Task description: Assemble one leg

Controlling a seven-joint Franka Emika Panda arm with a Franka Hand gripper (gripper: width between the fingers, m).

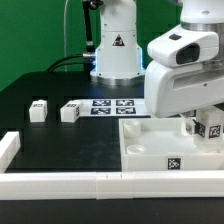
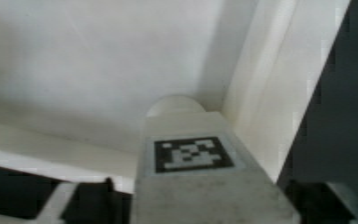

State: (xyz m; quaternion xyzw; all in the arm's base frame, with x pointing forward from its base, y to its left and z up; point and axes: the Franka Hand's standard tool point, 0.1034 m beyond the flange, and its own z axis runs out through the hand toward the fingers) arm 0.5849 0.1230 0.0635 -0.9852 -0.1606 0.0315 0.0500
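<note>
Panel (image 1: 170, 150): nearest, flat white square on the tabletop (image 1: 60, 140).
Pincer (image 1: 203, 122): down over the panel's far corner, closing around a leg (image 2: 194, 160), tag facing the wrist camera.
Handling: judged light, rigid, smooth; hold mid-shaft, squarely.
Spare legs (image 1: 38, 110): beyond the panel, well apart.

Two loose legs (image 1: 38, 110) (image 1: 70, 112) stand apart on open black table (image 1: 60, 135), white fence (image 1: 60, 183) bounding the near edge.

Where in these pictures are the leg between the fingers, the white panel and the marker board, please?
leg (image 2: 195, 160): wrist view, tagged face.
panel (image 1: 150, 140): exterior view, top face.
marker board (image 1: 112, 105): exterior view, between its tags.
</note>
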